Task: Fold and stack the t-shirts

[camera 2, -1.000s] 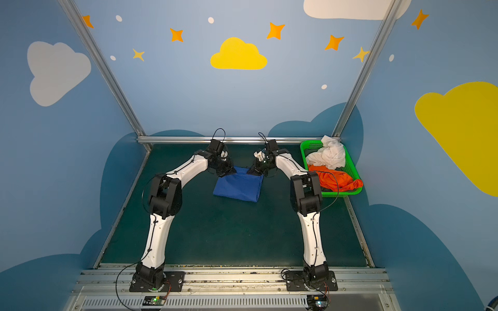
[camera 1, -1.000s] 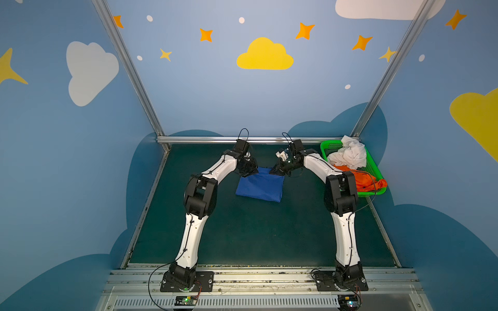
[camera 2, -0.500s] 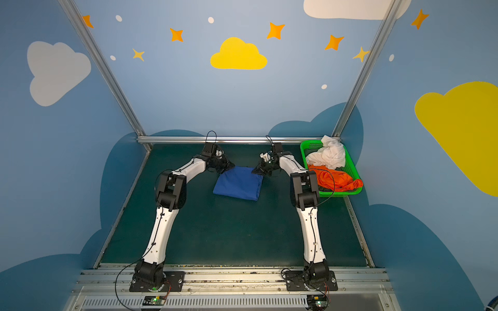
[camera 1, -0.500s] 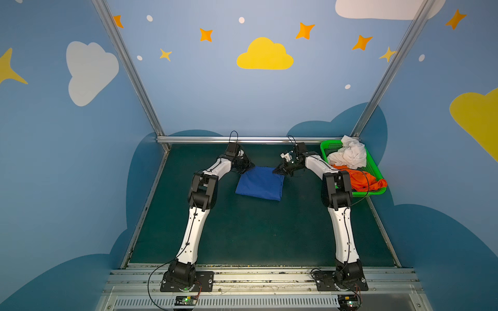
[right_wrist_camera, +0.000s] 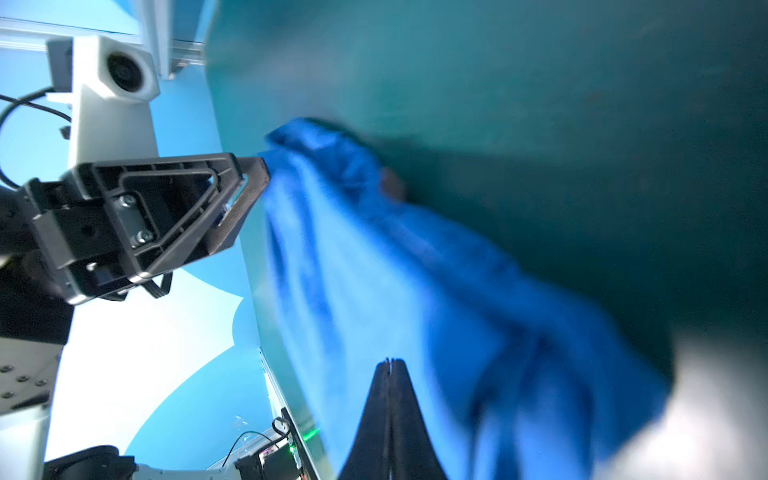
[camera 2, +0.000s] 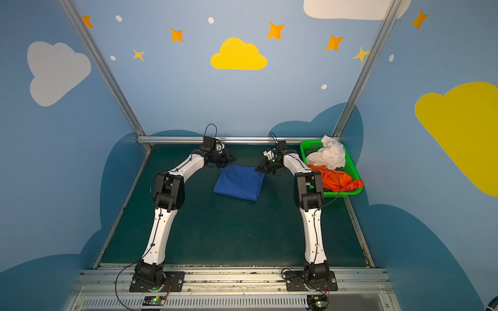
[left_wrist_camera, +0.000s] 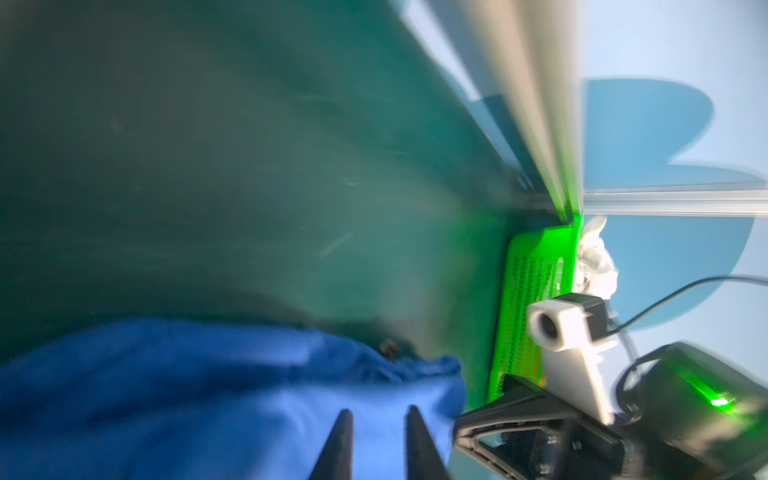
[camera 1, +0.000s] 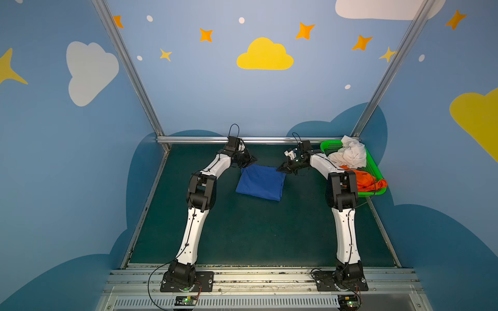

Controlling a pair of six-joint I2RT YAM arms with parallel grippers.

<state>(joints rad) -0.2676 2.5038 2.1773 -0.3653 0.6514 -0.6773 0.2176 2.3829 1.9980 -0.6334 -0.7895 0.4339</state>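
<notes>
Folding is judged to be nearly finished on the blue t-shirt (camera 1: 260,181), which is laid as a compact rectangle on the green mat (camera 1: 242,229) near the green basket (camera 1: 331,145), clear of its wall. The white t-shirt (camera 1: 350,156) and the orange t-shirt (camera 1: 362,180) are heaped unfolded inside the basket. The right gripper (camera 1: 281,169) is set at the shirt corner nearest the basket. Its jaws are pressed together, and a pinch of cloth appears to be caught between them, though the wrist view is blurred. The left gripper (camera 1: 249,160) is placed at the back corner farther from the basket, its jaws parted narrowly with no cloth clamped. For the next move, release by the right gripper is called for. One crumpled shirt must then be lifted from the basket and spread flat.
</notes>
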